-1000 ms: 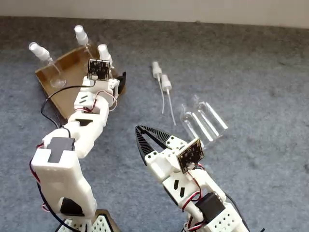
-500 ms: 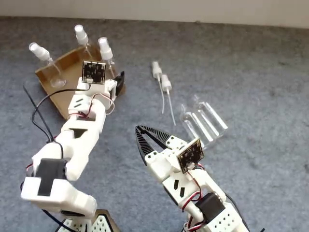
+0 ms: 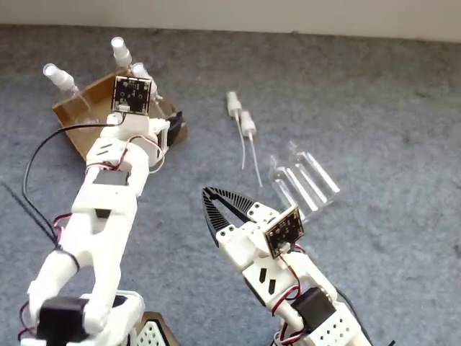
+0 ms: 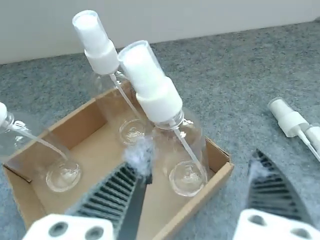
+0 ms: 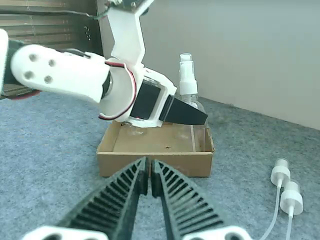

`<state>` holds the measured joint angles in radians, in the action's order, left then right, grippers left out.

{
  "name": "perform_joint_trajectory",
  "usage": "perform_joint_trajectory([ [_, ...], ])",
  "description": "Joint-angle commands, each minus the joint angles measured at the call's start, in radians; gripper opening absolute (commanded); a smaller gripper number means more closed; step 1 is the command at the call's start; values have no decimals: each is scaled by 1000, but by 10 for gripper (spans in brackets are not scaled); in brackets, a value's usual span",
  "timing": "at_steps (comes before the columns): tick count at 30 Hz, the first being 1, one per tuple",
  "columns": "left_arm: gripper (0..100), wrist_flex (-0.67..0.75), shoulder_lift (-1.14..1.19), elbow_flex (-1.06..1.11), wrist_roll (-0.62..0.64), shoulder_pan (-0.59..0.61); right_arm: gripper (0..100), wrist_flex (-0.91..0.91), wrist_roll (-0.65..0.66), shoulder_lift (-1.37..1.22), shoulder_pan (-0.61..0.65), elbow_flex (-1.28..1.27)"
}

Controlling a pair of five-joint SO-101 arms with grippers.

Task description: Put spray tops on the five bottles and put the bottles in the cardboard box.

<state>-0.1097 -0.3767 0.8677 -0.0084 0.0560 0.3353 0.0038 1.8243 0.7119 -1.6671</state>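
We see a grey carpet (image 3: 389, 108) spread over the whole working surface, its pile short, mottled and even. At the far edge it meets a pale, plain wall (image 3: 302, 13), and the seam between the two runs nearly straight across the high view. In the right wrist view we also make out brown slatted blinds (image 5: 50, 25) standing beyond the carpet, beside that same wall. Their slats lie horizontal and close together. What lies behind the blinds we cannot tell.
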Motion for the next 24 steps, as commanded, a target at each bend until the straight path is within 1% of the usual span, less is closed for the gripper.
perform_joint_trajectory([
  [1,260,-106,-140,-12,-11,7,12,-24,12,13,7,-99],
  [11,260,-143,-179,-16,-11,16,12,-24,12,13,5,-99],
  [14,260,-236,-229,-16,-9,27,12,-25,12,13,-39,-97],
  [19,256,-450,-381,-16,-8,22,12,-28,12,15,-188,-88],
  [24,256,-624,-536,-15,-6,21,12,-27,12,15,-343,-87],
])
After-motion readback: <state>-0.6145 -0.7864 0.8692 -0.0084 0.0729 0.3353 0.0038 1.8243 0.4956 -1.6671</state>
